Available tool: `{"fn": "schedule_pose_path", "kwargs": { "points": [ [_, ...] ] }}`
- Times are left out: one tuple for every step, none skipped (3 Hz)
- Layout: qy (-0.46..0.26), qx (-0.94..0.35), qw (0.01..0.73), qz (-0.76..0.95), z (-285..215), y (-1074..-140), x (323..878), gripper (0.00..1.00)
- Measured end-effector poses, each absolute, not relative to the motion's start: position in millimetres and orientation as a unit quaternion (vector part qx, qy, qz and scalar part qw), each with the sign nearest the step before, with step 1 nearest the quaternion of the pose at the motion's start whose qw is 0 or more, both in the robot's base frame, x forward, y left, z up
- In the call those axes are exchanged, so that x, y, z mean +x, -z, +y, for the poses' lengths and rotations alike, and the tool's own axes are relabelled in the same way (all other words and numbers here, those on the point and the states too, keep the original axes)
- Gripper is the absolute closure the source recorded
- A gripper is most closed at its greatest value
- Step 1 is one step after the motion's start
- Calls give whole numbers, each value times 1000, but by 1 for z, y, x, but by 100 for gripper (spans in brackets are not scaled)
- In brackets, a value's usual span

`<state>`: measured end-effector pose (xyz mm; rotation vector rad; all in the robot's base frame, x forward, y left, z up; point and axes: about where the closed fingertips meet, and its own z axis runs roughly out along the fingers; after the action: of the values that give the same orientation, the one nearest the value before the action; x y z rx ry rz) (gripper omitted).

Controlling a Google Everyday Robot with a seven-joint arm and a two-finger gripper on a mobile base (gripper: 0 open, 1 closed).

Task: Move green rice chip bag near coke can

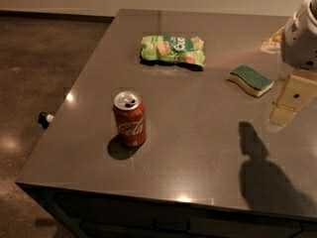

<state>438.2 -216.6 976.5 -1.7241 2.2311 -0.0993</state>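
Observation:
The green rice chip bag (173, 49) lies flat on the grey table (198, 148), towards the back middle. The coke can (130, 119) stands upright at the front left of the table, its top opened. The bag and the can are well apart, the bag behind and to the right of the can. My gripper (290, 100) hangs at the right edge of the view, above the table's right side, to the right of the bag and beyond the sponge. It holds nothing that I can see.
A yellow sponge with a green top (250, 80) lies between the bag and my gripper. One pale finger of my gripper shows at the back right, partly hidden by my arm. The table's left edge drops to a dark floor (44, 58).

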Motion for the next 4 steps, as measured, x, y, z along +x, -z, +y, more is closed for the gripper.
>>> {"fn": "schedule_pose_path", "kwargs": {
  "points": [
    [35, -603, 159, 781, -217, -977, 438, 0],
    [29, -604, 162, 780, -214, -977, 442, 0],
    [27, -585, 172, 792, -210, -975, 485, 0],
    [21, -571, 183, 800, -202, -973, 526, 0]
  ]
}}
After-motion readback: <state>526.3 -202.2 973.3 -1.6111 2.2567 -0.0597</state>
